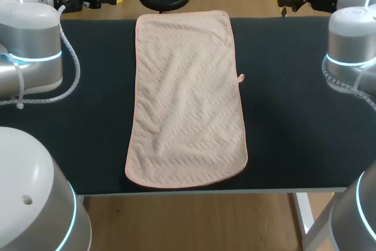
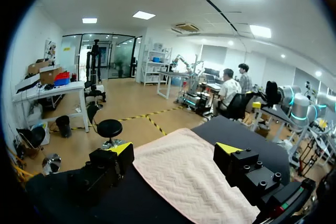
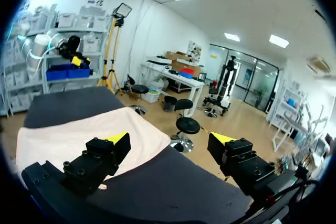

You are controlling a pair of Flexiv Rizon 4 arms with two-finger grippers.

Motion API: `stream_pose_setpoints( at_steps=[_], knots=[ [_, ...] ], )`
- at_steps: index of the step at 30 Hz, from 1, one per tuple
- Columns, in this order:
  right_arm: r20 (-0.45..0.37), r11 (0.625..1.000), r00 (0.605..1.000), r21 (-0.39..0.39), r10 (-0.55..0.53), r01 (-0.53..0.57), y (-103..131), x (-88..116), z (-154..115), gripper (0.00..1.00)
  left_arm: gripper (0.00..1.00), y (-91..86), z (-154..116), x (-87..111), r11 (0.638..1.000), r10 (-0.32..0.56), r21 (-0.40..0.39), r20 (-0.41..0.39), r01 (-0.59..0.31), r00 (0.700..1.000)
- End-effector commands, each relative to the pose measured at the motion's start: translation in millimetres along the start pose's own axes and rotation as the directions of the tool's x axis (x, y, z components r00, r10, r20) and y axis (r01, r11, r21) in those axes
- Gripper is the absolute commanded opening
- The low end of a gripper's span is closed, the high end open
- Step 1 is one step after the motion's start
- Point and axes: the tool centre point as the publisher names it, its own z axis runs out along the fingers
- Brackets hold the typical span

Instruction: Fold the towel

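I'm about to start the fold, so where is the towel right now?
In the head view, the pink towel lies spread flat down the middle of the black table. It runs lengthwise from about the far edge to the near edge.

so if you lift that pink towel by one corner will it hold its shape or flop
Probably flop: the towel lies thin and flat with soft wrinkles, so it would likely drape from the pinched corner. It looks light for its spread. Pushed across the dark table, it would more likely bunch than slide whole.
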Motion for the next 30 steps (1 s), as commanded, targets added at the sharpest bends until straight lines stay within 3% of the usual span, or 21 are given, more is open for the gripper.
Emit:
stream_pose_setpoints(
  at_steps=[1, 4, 6, 9, 11, 13, 15, 16, 17, 18, 30],
  knots=[
    [-0.226, 0.935, 0.937, 0.176, -0.267, 0.309, 5.3, -4.3, 2.2, 1.00, 1.00, -3.0, 3.9, 2.0, 0.956, 0.226, -0.171, -0.090, -0.238, 0.970],
    [-0.391, 0.835, 0.819, 0.189, -0.419, 0.517, 7.3, -0.6, 3.6, 1.00, 1.00, -1.0, 3.8, 7.9, 0.876, 0.380, -0.245, -0.180, -0.416, 0.907],
    [-0.480, 0.733, 0.718, 0.202, -0.505, 0.650, 6.9, 1.7, 5.3, 1.00, 1.00, 3.4, 5.1, 14.5, 0.783, 0.479, -0.308, -0.256, -0.540, 0.840],
    [-0.575, 0.633, 0.597, 0.169, -0.559, 0.756, 7.4, 6.4, 7.0, 1.00, 1.00, 10.8, 6.2, 22.4, 0.671, 0.524, -0.376, -0.370, -0.639, 0.767],
    [-0.618, 0.546, 0.500, 0.132, -0.607, 0.827, 7.0, 10.3, 9.0, 1.00, 1.00, 15.3, 5.9, 27.0, 0.599, 0.544, -0.386, -0.447, -0.702, 0.710],
    [-0.665, 0.477, 0.398, 0.070, -0.632, 0.876, 5.5, 16.8, 9.4, 1.00, 1.00, 18.6, 5.3, 30.2, 0.544, 0.546, -0.398, -0.501, -0.739, 0.672],
    [-0.696, 0.449, 0.332, 0.016, -0.637, 0.894, 4.4, 23.0, 8.8, 1.00, 1.00, 23.3, 5.0, 33.5, 0.423, 0.564, -0.425, -0.568, -0.800, 0.600],
    [-0.696, 0.449, 0.332, 0.016, -0.637, 0.894, 4.4, 23.0, 8.8, 1.00, 1.00, 25.2, 4.5, 34.8, 0.385, 0.566, -0.424, -0.593, -0.820, 0.573],
    [-0.696, 0.449, 0.332, 0.016, -0.637, 0.894, 4.4, 23.0, 8.8, 1.00, 1.00, 25.7, 3.7, 36.7, 0.394, 0.561, -0.408, -0.604, -0.824, 0.567],
    [-0.696, 0.449, 0.332, 0.016, -0.637, 0.894, 4.4, 23.0, 8.8, 1.00, 1.00, 22.5, 2.1, 37.0, 0.448, 0.537, -0.393, -0.600, -0.803, 0.593],
    [-0.696, 0.449, 0.332, 0.016, -0.637, 0.894, 4.4, 23.0, 8.8, 1.00, 1.00, 22.5, 2.1, 37.0, 0.448, 0.537, -0.393, -0.600, -0.803, 0.593]
  ],
)
